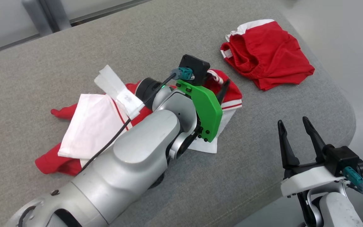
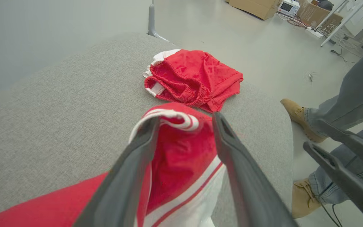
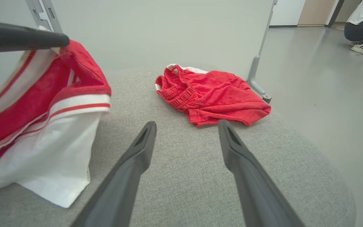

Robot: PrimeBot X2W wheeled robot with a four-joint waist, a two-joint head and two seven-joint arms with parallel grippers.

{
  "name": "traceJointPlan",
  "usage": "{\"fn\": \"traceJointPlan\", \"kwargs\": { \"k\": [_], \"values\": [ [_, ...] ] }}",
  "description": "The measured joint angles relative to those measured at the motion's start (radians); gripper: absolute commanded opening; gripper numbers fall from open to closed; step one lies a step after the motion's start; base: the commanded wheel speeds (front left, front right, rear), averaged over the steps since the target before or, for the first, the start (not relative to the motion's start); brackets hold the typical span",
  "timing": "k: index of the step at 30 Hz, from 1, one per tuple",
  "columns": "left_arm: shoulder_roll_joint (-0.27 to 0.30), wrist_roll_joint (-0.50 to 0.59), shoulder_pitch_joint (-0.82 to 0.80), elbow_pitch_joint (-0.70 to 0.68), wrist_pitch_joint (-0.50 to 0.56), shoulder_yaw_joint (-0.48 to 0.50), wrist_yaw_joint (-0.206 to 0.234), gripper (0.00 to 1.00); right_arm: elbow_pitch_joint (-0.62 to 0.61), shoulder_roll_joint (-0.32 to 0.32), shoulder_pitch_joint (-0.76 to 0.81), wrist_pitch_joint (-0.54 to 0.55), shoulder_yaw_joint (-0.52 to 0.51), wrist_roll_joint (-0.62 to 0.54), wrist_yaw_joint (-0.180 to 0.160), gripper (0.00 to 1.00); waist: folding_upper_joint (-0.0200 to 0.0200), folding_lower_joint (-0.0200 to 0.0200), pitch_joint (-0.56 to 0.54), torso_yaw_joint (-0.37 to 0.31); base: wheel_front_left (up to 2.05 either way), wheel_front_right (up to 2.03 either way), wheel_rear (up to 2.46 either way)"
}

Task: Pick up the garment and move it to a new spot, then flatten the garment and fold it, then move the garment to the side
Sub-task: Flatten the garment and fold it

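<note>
One rumpled red-and-white fabric garment point(image 1: 87, 126)

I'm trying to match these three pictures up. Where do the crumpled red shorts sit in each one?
Head view: red shorts at upper right, near the grey cushion's rounded corner.
Left wrist view: upper middle, just beyond the left gripper.
Right wrist view: centre, just beyond the right gripper.
Shared landmark: the red-and-white garment, on the same cushion in all three.
</note>
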Motion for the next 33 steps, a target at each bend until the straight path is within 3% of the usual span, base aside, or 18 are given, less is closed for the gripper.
{"fn": "traceJointPlan", "kwargs": {
  "k": [4,9,16,25,28,33],
  "values": [
    [0.002,0.022,-0.055,0.032,-0.029,-0.090,-0.009,1.00,0.003,0.000,0.008,0.000,-0.023,-0.006,0.000,1.00,0.0000,0.0000,0.013,-0.002,0.00,0.00,0.00],
    [0.002,-0.038,-0.059,-0.043,-0.038,-0.142,-0.015,1.00,0.004,0.001,0.023,0.000,-0.031,-0.020,0.000,1.00,0.0000,0.0000,0.000,0.023,0.00,0.00,0.00],
    [0.018,-0.067,-0.010,-0.079,-0.103,-0.131,0.035,1.00,-0.007,0.001,0.054,0.000,-0.054,-0.044,0.000,1.00,0.0000,0.0000,-0.043,0.085,0.00,0.00,0.00],
    [0.268,-0.100,0.170,-0.243,-0.142,-0.074,0.170,1.00,-0.017,0.001,0.129,0.000,-0.091,-0.062,0.000,1.00,0.0000,0.0000,-0.090,0.166,0.00,0.00,0.00],
    [0.371,-0.103,0.247,-0.313,-0.139,-0.064,0.244,1.00,-0.023,0.001,0.142,0.000,-0.094,-0.069,0.000,1.00,0.0000,0.0000,-0.104,0.200,0.00,0.00,0.00],
    [0.431,-0.131,0.338,-0.391,-0.132,-0.054,0.295,1.00,-0.030,0.001,0.142,0.000,-0.091,-0.081,0.000,1.00,0.0000,0.0000,-0.109,0.237,0.00,0.00,0.00]
  ]
}}
